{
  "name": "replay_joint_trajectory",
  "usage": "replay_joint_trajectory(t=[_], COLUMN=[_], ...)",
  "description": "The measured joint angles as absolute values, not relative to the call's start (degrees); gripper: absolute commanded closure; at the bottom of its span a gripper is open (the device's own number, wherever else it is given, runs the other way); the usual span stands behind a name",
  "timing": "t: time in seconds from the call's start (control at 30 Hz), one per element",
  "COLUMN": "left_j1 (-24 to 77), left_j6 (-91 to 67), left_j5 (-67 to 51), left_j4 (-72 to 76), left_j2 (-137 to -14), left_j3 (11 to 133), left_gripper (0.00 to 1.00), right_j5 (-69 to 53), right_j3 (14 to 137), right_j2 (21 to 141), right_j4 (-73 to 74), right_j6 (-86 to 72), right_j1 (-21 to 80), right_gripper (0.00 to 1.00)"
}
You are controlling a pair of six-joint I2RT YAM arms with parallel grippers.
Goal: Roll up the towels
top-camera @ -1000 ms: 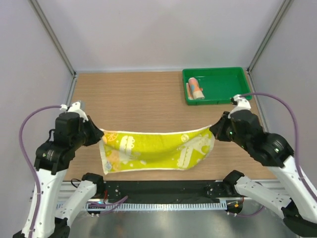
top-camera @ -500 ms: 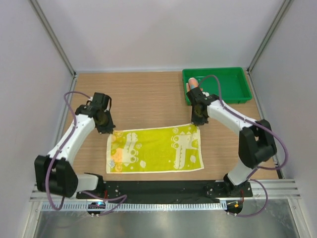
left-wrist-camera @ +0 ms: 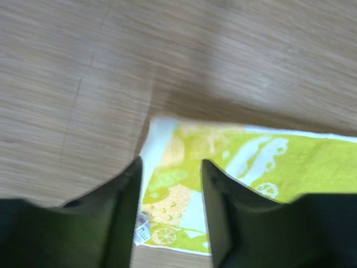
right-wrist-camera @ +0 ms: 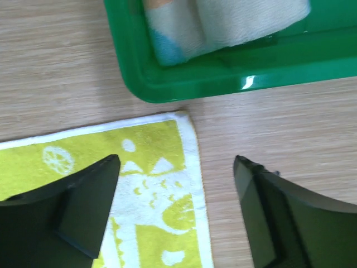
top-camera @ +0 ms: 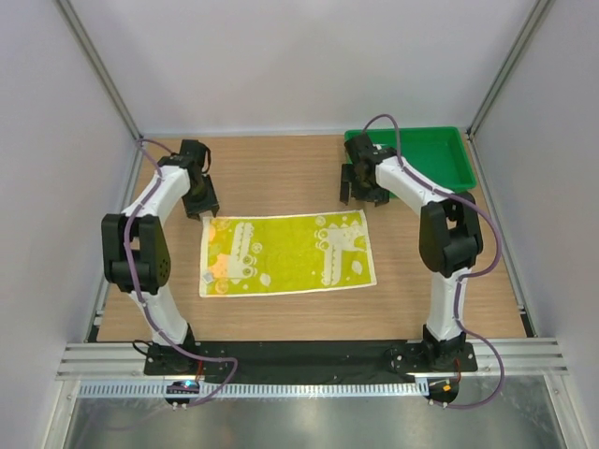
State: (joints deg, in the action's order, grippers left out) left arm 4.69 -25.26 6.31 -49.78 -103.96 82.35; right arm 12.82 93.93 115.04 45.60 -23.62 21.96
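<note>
The yellow towel (top-camera: pixel 285 254) lies flat and spread out on the surface (top-camera: pixel 271 173), a little turned, with its long edges running left to right. The orange and white towel (right-wrist-camera: pixel 184 28) is already a short roll and lies inside the green tray (top-camera: pixel 440 136) at the far right.

The left end effector (top-camera: pixel 201 204) hangs over the far left corner of the yellow towel. Its fingers stand apart and nothing is between them except air; the cloth is seen below. The right end effector (top-camera: pixel 360 195) is over the far right corner, opened wide and also holding nothing.

I judge that the rolling of the yellow towel is not yet begun, and several things may go wrong:
- The cloth is thin and flat against the wood, so fingers that come down may slide over the edge without taking it, or push it into a wrinkle.
- If one side takes its corner and the other misses, the roll will start crooked and become a cone.
- The far right corner lies just beside the tray wall, so the right fingers may knock the tray and move it.
- A loose roll of soft cloth may open again when it is let go.
</note>
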Motion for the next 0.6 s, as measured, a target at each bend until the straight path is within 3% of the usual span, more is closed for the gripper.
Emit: replay_joint_trajectory(t=[0.03,0.07,0.33,0.43,0.53,0.6], left_j1=[4.5,4.4,4.3,4.3,4.3,4.3], left_j6=[-25.1,-24.8,-25.4,-25.5,-25.5,-27.1], left_j5=[6.4,6.7,8.3,8.4,9.0,9.4], left_j4=[-49.7,-49.8,-50.7,-49.6,-47.9,-47.2], left_j2=[-104.5,-104.6,-92.3,-81.9,-70.8,-65.0], left_j3=[83.4,83.9,79.1,71.8,62.7,57.9], left_gripper=[0.36,0.33,0.23,0.19,0.0,0.0], right_j5=[13.4,14.1,20.4,20.2,18.5,17.3], right_j3=[94.3,94.6,91.6,84.2,73.0,66.9], right_j2=[115.1,115.1,105.8,94.7,79.4,70.8], right_j4=[46.1,46.6,49.0,46.8,41.8,39.7], right_j6=[-23.2,-22.9,-21.8,-21.7,-22.1,-22.9], right_j1=[21.8,21.6,20.4,20.3,20.4,20.3], right_gripper=[0.01,0.0,0.0,0.02,0.02,0.02])
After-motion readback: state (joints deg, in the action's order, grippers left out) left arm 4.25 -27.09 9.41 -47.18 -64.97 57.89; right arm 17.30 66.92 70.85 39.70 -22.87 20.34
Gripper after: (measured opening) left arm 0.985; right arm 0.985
